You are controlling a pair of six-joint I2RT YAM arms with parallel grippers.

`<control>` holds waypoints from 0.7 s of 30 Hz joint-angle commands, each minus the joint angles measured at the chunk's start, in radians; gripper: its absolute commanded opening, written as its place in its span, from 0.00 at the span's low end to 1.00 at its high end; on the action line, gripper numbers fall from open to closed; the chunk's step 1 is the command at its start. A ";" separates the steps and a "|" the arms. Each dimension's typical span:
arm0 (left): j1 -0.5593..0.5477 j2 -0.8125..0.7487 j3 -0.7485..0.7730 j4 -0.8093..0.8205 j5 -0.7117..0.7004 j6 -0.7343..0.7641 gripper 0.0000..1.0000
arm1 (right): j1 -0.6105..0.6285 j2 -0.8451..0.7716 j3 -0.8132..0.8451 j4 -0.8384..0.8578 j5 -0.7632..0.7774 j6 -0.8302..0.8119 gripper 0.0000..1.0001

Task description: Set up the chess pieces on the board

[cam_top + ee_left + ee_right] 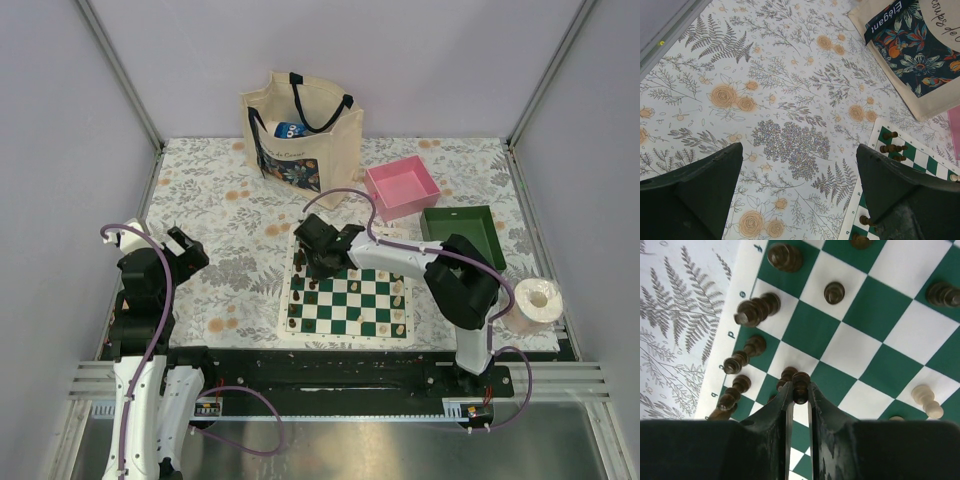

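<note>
Nearest the arm bases, the board lies flat on the flowered table cover. Cream pieces are ranged along its 3 o'clock edge and dark pieces along its 9 o'clock edge; most middle squares are bare.

At the board's 10 o'clock corner the right gripper hangs over the dark side. Its jaws are drawn narrow and pinch one small dark piece by the upper body. In the wrist view that piece looks upright; whether its foot meets the square I cannot tell. A second dark piece stands just beside it at 11 o'clock, close to the left finger. Several more crowd the lettered border at 9 to 10 o'clock, and I cannot tell whether those are standing or toppled.

My judgement is that this is the placing step. It calls for a straight vertical descent onto the middle of the square. The release should be small rather than wide, so the finger does not knock the neighbour, followed by a straight lift.

Out at 9 o'clock from the board, well apart, the left gripper waits above bare cloth with its jaws spread wide and nothing between them. Farther back, at 1 o'clock, sit a green tray and a pink tray. Farthest, at 11 o'clock, stands a tote bag.
</note>
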 commanded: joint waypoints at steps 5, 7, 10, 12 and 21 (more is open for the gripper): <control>0.008 -0.008 -0.007 0.038 0.014 -0.001 0.99 | -0.004 0.024 0.103 -0.002 0.031 -0.031 0.21; 0.008 -0.008 -0.005 0.038 0.014 -0.001 0.99 | -0.004 0.029 0.106 -0.006 0.038 -0.031 0.21; 0.009 -0.008 -0.005 0.039 0.017 0.000 0.99 | -0.004 0.044 0.121 -0.013 0.044 -0.034 0.21; 0.009 -0.008 -0.007 0.042 0.017 0.000 0.99 | -0.004 0.058 0.130 -0.019 0.055 -0.037 0.21; 0.011 -0.009 -0.005 0.040 0.019 0.000 0.99 | -0.004 0.087 0.161 -0.022 0.112 -0.046 0.22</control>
